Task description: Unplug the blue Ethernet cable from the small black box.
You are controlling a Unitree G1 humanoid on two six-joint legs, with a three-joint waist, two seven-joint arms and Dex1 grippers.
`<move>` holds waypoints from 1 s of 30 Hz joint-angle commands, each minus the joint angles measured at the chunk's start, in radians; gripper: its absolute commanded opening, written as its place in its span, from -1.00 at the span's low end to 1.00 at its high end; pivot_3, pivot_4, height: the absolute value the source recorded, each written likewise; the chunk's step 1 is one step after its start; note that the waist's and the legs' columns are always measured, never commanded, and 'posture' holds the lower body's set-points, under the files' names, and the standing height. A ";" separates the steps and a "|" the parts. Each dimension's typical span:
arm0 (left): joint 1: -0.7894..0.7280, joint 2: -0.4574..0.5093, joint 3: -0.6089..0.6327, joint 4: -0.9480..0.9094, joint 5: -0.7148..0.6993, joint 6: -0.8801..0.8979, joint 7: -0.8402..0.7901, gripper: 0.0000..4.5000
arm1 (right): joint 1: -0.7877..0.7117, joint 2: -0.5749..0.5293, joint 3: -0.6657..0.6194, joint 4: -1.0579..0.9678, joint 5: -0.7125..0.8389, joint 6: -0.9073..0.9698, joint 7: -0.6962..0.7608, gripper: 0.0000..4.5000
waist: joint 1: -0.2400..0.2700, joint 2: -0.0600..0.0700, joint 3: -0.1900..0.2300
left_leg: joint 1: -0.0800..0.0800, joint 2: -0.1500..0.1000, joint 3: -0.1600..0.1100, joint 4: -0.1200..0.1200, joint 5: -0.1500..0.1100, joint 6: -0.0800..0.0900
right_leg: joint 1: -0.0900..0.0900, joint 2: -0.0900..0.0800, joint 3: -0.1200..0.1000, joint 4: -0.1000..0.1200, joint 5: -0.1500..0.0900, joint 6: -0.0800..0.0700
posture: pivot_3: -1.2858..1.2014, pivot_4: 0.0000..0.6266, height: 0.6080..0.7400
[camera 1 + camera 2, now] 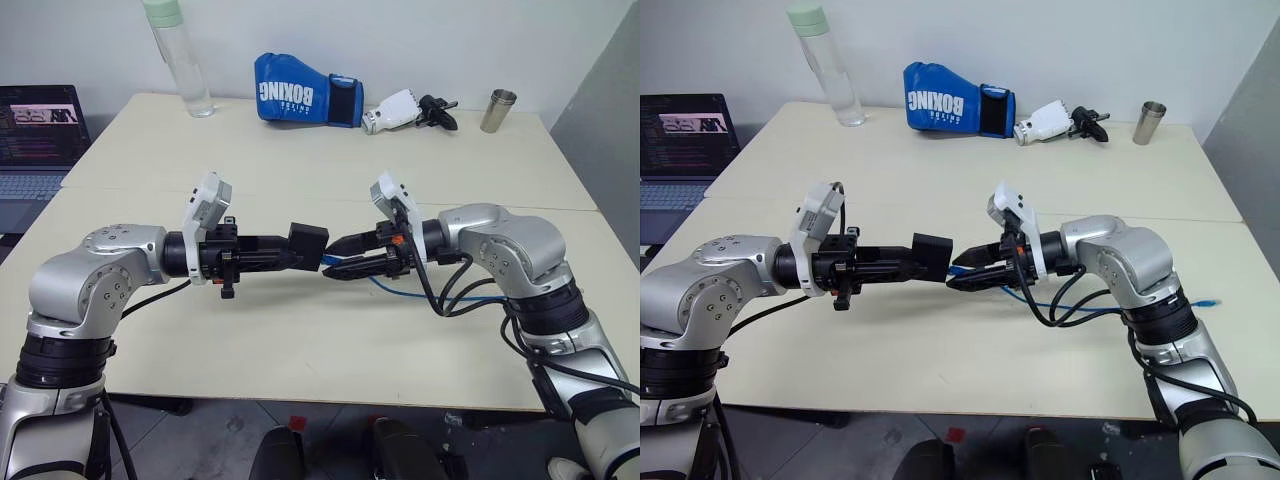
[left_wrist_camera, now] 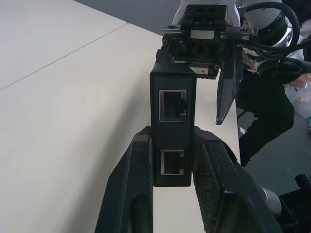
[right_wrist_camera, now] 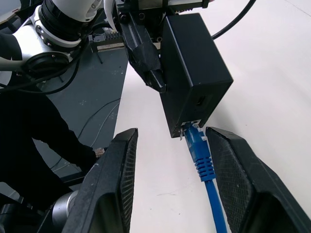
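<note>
Setting: pale counter [image 1: 300, 350] with a seam across it; laptop [image 1: 38, 140] off its left edge, bottle [image 1: 178, 55], boxing glove [image 1: 308, 90] and metal cup [image 1: 498, 110] along the far side.
Black box [image 1: 308, 243]: held up clear of the counter, midway between both arms, pinched at one end by the left gripper [image 2: 172, 165]; two empty ports facing the left wrist view.
Blue cable [image 3: 200, 153]: plug still seated in the box's opposite face; rest of it trailing under the right arm onto the counter, loose end near the right edge [image 1: 1206, 301].
Left jaws: clamped tight on the box.
Right jaws: half spread, straddling the plug boot, touching nothing.
Right gripper [image 3: 171, 167]: roughly level, aimed leftward at the box.
Left arm: raised, roughly level, aimed rightward, nose to nose with the right.
Risk: closing on the soft boot without pressing the latch, then pulling, likely to drag the box out of the left grip or strain the plug.
Risk: closing too far back on the cord, likely to slip.
</note>
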 commanded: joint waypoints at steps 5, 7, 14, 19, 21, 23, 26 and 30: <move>-0.015 0.019 0.033 -0.037 -0.037 0.008 -0.010 -0.65 | -0.026 0.005 0.002 0.000 -0.009 -0.023 0.026 -0.04 | 0.000 0.000 0.000 | 0.000 0.000 0.000 0.000 0.000 0.000 | 0.000 0.000 0.000 0.000 0.000 0.000 | 0.03 -0.52 1.00; -0.016 0.019 0.033 -0.039 -0.038 0.009 -0.011 -0.65 | -0.030 0.009 0.004 0.008 -0.012 -0.021 0.029 -0.20 | 0.000 0.000 0.000 | 0.000 0.000 0.000 0.000 0.000 0.000 | 0.000 0.000 0.000 0.000 0.000 0.000 | 0.03 -0.52 1.00; -0.013 0.023 0.030 -0.049 -0.037 0.006 -0.016 -0.65 | -0.039 0.007 0.014 0.024 -0.017 -0.019 0.041 -0.92 | 0.000 0.000 0.000 | 0.000 0.000 0.000 0.000 0.000 0.000 | 0.000 0.000 0.000 0.000 0.000 0.000 | 0.03 -0.52 1.00; -0.015 0.020 0.031 -0.050 -0.037 0.007 -0.013 -0.65 | -0.043 0.006 0.017 0.023 -0.021 -0.017 0.049 -0.97 | 0.000 0.000 0.000 | 0.000 0.000 0.000 0.000 0.000 0.000 | 0.000 0.000 0.000 0.000 0.000 0.000 | 0.03 -0.52 1.00; -0.016 0.018 0.031 -0.048 -0.037 0.007 -0.012 -0.65 | -0.044 0.004 0.020 0.021 -0.022 -0.016 0.052 -0.97 | 0.000 0.000 0.000 | 0.000 0.000 0.000 0.000 0.000 0.000 | 0.000 0.000 0.000 0.000 0.000 0.000 | 0.03 -0.52 1.00; -0.017 0.017 0.031 -0.045 -0.037 0.007 -0.011 -0.65 | -0.044 0.001 0.022 0.018 -0.023 -0.015 0.055 -0.97 | 0.000 0.000 0.000 | 0.000 0.000 0.000 0.000 0.000 0.000 | 0.000 0.000 0.000 0.000 0.000 0.000 | 0.03 -0.52 1.00; -0.017 0.018 0.032 -0.045 -0.037 0.008 -0.012 -0.65 | -0.043 -0.002 0.022 0.017 -0.024 -0.014 0.057 -0.97 | 0.000 0.000 0.000 | 0.000 0.000 0.000 0.000 0.000 0.000 | 0.000 0.000 0.000 0.000 0.000 0.000 | 0.03 -0.52 1.00; -0.017 0.020 0.030 -0.041 -0.036 0.009 -0.015 -0.65 | -0.039 -0.012 0.025 0.020 -0.034 -0.018 0.066 -0.97 | 0.000 0.000 0.000 | 0.000 0.000 0.000 0.000 0.000 0.000 | 0.000 0.000 0.000 0.000 0.000 0.000 | 0.03 -0.52 1.00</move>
